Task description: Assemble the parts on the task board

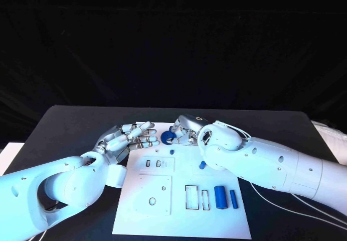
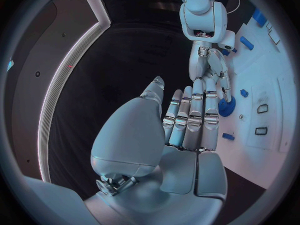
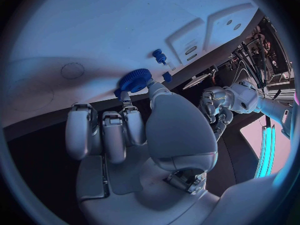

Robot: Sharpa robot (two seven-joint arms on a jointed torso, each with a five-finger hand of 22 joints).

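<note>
Black table (image 1: 72,120), right hand (image 1: 189,131) pinching blue gear (image 3: 133,80), teeth clear from its wrist, left hand (image 1: 130,138) spread

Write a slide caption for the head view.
Right hand pinches a round blue toothed gear at the white plastic task board's far edge; the left hand is open beside it.

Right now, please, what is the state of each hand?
Left hand: open, fingers extended, holding nothing.
Right hand: holds the blue gear at the far edge of the task board.
</note>
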